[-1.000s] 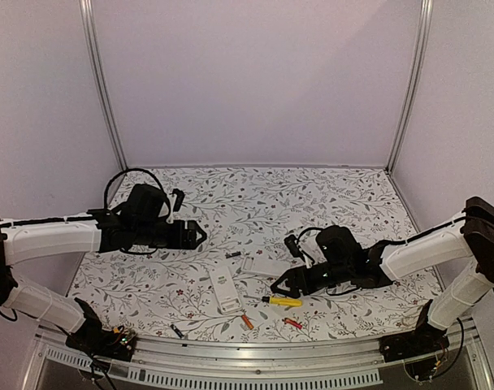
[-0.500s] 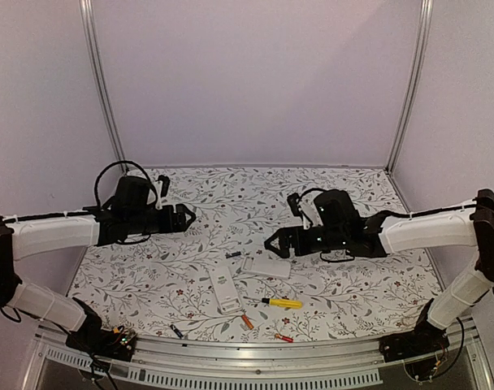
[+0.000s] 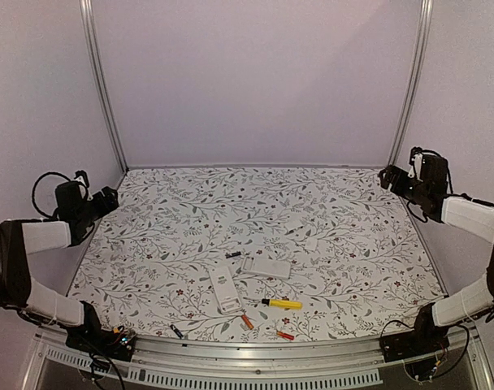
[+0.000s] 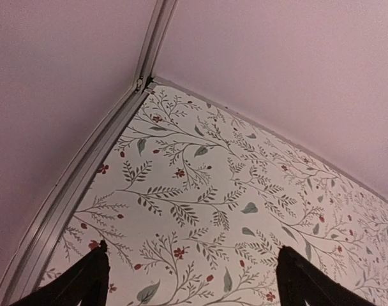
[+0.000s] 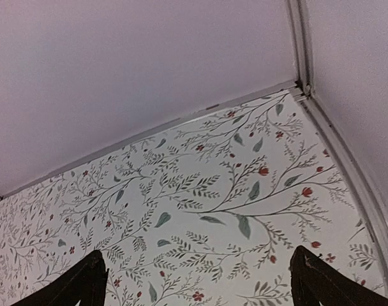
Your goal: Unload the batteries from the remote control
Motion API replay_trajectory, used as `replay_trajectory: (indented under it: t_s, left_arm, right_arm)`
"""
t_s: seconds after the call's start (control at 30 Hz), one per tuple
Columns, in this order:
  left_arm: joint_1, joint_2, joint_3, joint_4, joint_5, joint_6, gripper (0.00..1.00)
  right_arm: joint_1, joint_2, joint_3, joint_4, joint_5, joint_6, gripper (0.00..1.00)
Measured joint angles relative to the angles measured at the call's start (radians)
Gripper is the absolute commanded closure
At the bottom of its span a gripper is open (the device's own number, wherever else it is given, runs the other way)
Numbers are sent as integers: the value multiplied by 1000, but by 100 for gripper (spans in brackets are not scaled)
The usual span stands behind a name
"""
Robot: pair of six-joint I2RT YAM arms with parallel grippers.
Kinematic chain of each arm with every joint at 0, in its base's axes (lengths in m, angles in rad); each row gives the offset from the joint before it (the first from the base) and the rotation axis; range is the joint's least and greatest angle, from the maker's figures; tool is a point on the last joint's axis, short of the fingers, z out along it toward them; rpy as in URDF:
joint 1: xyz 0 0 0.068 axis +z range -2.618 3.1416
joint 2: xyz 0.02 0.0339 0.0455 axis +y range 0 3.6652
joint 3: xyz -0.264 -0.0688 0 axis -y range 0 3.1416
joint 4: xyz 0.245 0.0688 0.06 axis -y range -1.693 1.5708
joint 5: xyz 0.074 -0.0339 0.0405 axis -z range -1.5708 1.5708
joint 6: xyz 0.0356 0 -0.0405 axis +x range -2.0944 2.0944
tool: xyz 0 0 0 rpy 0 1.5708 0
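A white remote (image 3: 225, 291) lies open side up near the table's front, with a second white piece (image 3: 267, 267) beside it. A red-orange battery (image 3: 247, 322) and another (image 3: 285, 335) lie near the front edge. A dark battery (image 3: 176, 331) lies front left and another (image 3: 232, 255) lies behind the remote. My left gripper (image 3: 109, 197) is drawn back to the far left, open and empty; in the left wrist view (image 4: 191, 280) it hangs over bare tabletop. My right gripper (image 3: 387, 179) is drawn back to the far right, open and empty, as the right wrist view (image 5: 200, 280) shows.
A yellow-handled screwdriver (image 3: 283, 303) lies right of the remote. The floral table (image 3: 255, 211) is walled by pale panels at the back and sides, with metal posts (image 3: 101, 89) in the back corners. A metal rail (image 3: 247, 351) runs along the front edge.
Both arms have pulled away from the table's middle, the left to the far left wall, the right to the far right wall. The red battery sits nearer the front edge than a second ago.
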Motion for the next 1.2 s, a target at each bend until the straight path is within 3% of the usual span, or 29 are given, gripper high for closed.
replay_trajectory:
  t_s: [0.1,0.2,0.5,0.73,0.77,0.87,1.03,1.2]
  left_arm:
    - [45,-33,-92,78,-43,34,8]
    - [51,-58,-204,174,-96,72,7]
    - [51,35,-264,481,-124,116,7]
    - [39,170,-238,634,5,189,7]
    - [29,175,-238,644,16,203,2]
    - [-13,184,-239,696,31,247,0]
    - [-123,230,-269,806,-27,328,0]
    - [-138,245,-294,853,-70,362,0]
  right_arm:
    - [-171,-94,-69,70,0,-12,1]
    - [-228,-145,-140,151,23,-36,1]
    - [-221,-55,-341,521,121,-148,1]
    - [-221,23,-457,895,139,-236,1]
    - [-221,38,-477,967,137,-246,1]
    - [-221,88,-534,1099,133,-261,1]
    - [-221,127,-639,1146,133,-274,1]
    - [-221,135,-638,1193,117,-281,1]
